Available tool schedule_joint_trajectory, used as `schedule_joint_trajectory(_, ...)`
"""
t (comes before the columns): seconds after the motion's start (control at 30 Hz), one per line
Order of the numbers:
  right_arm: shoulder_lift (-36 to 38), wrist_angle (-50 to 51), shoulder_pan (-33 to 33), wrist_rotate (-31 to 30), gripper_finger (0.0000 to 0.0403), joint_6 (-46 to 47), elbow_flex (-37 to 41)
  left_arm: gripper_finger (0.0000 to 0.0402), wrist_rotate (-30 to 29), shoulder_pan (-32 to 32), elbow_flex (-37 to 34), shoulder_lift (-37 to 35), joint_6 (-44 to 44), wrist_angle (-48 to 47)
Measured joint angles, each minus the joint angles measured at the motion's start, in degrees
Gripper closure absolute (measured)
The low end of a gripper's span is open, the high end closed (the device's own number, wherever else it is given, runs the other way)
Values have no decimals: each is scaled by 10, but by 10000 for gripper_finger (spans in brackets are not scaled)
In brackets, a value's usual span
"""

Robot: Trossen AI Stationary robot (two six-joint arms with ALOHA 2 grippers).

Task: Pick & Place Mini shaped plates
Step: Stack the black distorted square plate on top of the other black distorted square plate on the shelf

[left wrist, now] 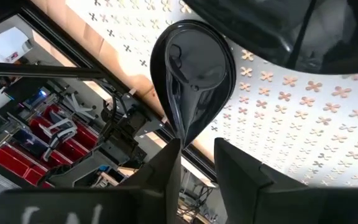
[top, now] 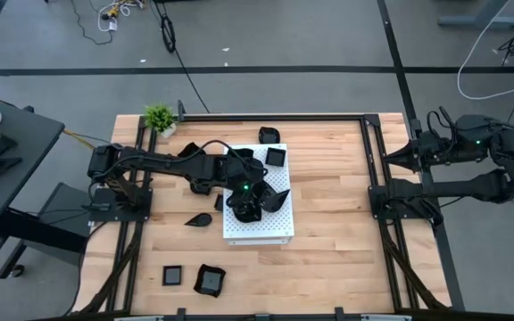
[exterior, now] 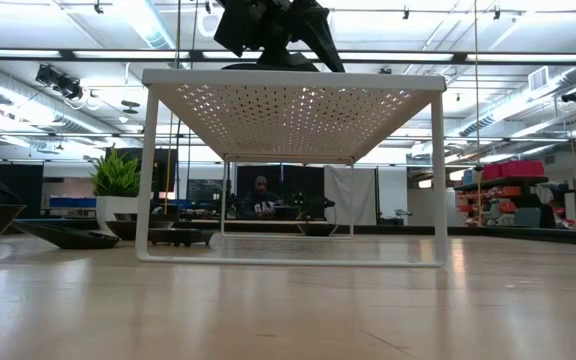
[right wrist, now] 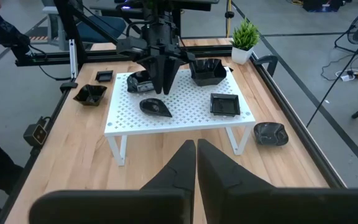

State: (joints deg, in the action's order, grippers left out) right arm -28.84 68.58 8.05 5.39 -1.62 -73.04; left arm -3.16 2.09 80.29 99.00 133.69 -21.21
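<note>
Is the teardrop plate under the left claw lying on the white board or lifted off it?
Lying on it. The teardrop plate rests flat on the white board; the left claw stands apart around its tip.

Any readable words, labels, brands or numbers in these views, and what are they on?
None can be read.
Left gripper: pale marks on its housing, cut off by the picture's edge and blurred, unreadable.
White board and black plates such as the teardrop plate: no lettering visible.

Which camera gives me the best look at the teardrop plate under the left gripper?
Left wrist view: the teardrop plate fills it, lying on the white board. Right wrist view shows it small; so does the high view; the low view misses it.
</note>
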Motion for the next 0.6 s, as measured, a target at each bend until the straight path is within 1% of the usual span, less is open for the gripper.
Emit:
schedule_joint_trajectory(0.1, 0, 0, 0, 0, 381, 0, 0, 298, 0, 0, 0, 0, -1, 0)
schedule_joint_trajectory(0.27, 0, 0, 0, 0, 381, 0, 0, 298, -1, 0, 0, 0, -32, 18)
schedule_joint_trajectory(0.4, 0, 0, 0, 0, 381, 0, 0, 298, -3, 0, 0, -3, -102, 39)
schedule_joint_trajectory(0.6, 0, 0, 0, 0, 381, 0, 0, 298, -42, 0, 0, -28, -214, 55)
